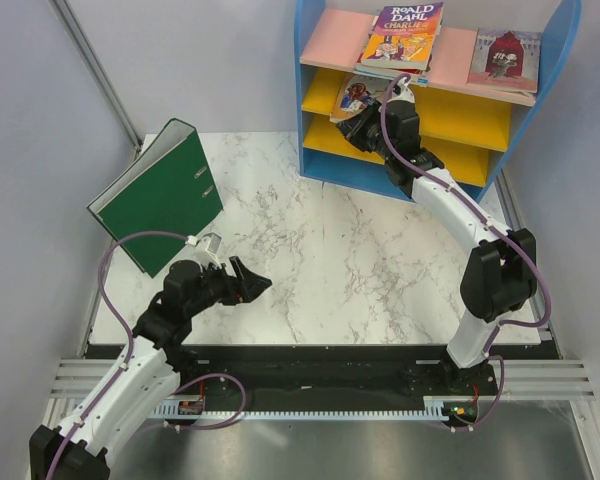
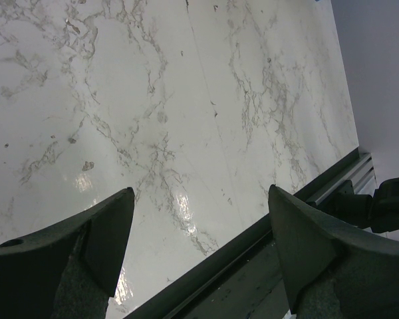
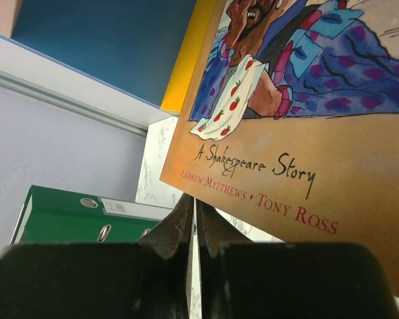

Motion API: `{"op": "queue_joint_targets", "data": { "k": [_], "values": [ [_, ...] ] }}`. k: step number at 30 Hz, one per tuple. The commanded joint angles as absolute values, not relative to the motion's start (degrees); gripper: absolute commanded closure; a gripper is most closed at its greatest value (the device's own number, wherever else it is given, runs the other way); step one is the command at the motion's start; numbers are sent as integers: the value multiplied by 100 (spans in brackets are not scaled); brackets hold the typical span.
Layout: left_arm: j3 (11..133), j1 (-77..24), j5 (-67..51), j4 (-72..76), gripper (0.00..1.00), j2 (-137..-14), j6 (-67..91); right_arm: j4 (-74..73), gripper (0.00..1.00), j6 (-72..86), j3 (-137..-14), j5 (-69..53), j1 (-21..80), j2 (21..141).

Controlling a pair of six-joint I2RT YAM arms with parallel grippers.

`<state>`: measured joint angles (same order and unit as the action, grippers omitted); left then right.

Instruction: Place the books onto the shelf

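Top external view: the shelf (image 1: 340, 165) stands at one o'clock on the table (image 1: 310, 250). Several books lie on its pink top board, the purple Roald Dahl (image 1: 402, 38) overhanging the front edge and another book (image 1: 504, 58) to its right. The right gripper (image 1: 375, 110), shut and empty, is at a tan-orange book (image 1: 358, 95) tilted at the mouth of the upper yellow board (image 1: 470, 120). The left gripper (image 1: 242, 283) hovers at eight o'clock, near the green binder (image 1: 160, 195).

Left wrist view: its jaws stand wide apart over the marble, with nothing between them.

Right wrist view: the jaws are shut on nothing, their tips at the tan-orange book's lower edge, near one corner. So off-centre a push may let the cover pivot or slip. Its upper corner could then catch the pink board, or nudge the overhanging Dahl off.
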<state>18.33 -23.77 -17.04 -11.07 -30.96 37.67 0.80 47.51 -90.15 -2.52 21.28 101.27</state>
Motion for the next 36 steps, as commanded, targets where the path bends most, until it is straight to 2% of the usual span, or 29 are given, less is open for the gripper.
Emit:
{"op": "queue_joint_targets", "data": {
  "k": [1,19,36],
  "values": [
    [1846,-2391,-1767,-1169,12,-3067,3779,176,91,4649,-9158,-368,2127,10081],
    [1828,-2391,-1767,-1169,12,-3067,3771,-165,91,4009,-8885,140,2654,9774],
    [1775,-2391,-1749,-1274,12,-2909,3762,-975,91,3270,-10081,342,2856,10599]
  ]
}}
